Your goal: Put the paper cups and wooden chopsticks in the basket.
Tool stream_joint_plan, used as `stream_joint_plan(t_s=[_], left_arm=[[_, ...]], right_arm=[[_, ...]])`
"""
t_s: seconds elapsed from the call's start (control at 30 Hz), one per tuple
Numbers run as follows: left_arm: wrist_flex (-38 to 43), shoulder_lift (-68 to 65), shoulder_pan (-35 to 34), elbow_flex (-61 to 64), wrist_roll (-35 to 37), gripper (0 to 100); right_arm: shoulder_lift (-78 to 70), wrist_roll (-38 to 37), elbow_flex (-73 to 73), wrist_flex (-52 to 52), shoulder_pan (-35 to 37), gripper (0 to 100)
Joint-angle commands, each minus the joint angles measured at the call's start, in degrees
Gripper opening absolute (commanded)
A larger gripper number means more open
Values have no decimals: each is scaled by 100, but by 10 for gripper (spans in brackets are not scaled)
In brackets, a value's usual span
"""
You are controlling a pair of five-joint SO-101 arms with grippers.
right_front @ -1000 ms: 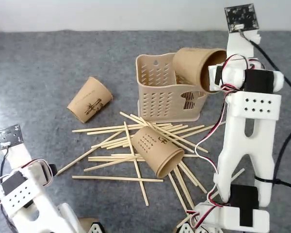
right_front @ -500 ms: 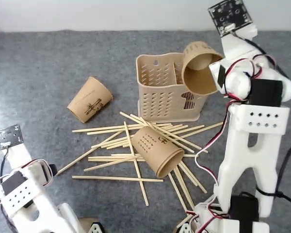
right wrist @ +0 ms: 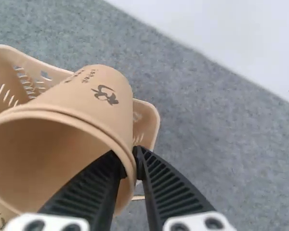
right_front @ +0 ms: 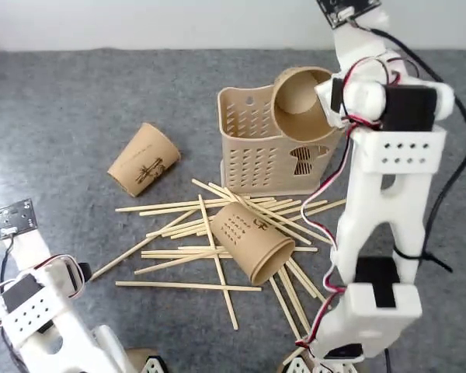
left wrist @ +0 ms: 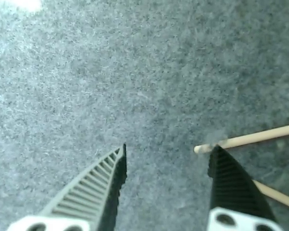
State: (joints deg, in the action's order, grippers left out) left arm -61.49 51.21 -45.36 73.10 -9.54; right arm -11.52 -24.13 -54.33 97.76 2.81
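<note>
1. the right jaws are narrow, pinching the thin wall of a paper cup (right wrist: pixel 72 139) at its rim, one finger inside the mouth and one outside.
2. the cup hangs tilted over the end of the basket (right_front: pixel 256 151) nearer the right arm, with its mouth toward the arm and its base toward the basket. we cannot tell whether the base is already below the basket rim.
3. we judge the step in hand to be the release. we should centre the base over the opening, clear of the rim, and lower it inside before we let go.
4. a rim pinch lets a cup swing, so we should open slowly and lift straight out, or the inner finger may drag the cup back up.
5. the basket looks light, so we should not press on its wall or it may slide or tip.
6. the left jaws are wide apart and hold nothing. they sit low over the grey worktop (left wrist: pixel 135 57), with a chopstick tip (left wrist: pixel 245 139) just beside one finger.
7. two more cups are left: one on its side well apart from the basket (right_front: pixel 144 159), one lying on the scattered chopsticks (right_front: pixel 252 242).
</note>
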Motion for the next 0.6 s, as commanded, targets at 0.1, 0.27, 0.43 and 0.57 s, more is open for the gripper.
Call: stream_joint_plan(t_s=[0.1, 0.27, 0.43, 0.57], left_arm=[[97, 97, -9, -4, -44, 268], [97, 97, -9, -4, -44, 268], [97, 97, 0, -4, -44, 268], [167, 97, 0, 13, -44, 268]], right_arm=[[-303, 448, -774, 497, -198, 13], [-312, 510, -659, 523, -409, 13], [31, 475, 0, 523, -418, 13], [444, 475, 527, 514, -374, 14]])
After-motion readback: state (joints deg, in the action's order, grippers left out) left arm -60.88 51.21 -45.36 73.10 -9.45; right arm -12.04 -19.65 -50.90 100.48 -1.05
